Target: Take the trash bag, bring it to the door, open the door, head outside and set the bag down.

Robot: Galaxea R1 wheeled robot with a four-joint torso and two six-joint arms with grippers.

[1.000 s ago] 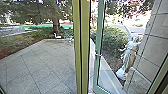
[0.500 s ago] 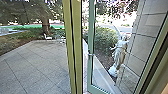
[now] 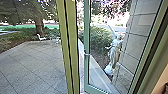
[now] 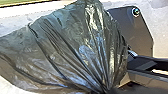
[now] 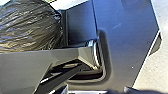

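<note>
Bag (image 4: 65, 50) partly out of L-wrist cam view

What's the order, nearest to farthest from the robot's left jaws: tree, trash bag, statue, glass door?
1. Trash bag: large and close, left wrist view.
2. Glass door: right side of the head view.
3. Statue: right, seen through the door's glass.
4. Tree: left, beyond the paving.

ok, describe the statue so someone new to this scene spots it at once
Head view: find the green-framed glass door, just right of the thick yellow-green post. Through its glass, look between the leafy bush and the jointed stone wall. The statue is the pale, upright, figure-shaped one; its neighbours are green foliage and flat blocks.
</note>
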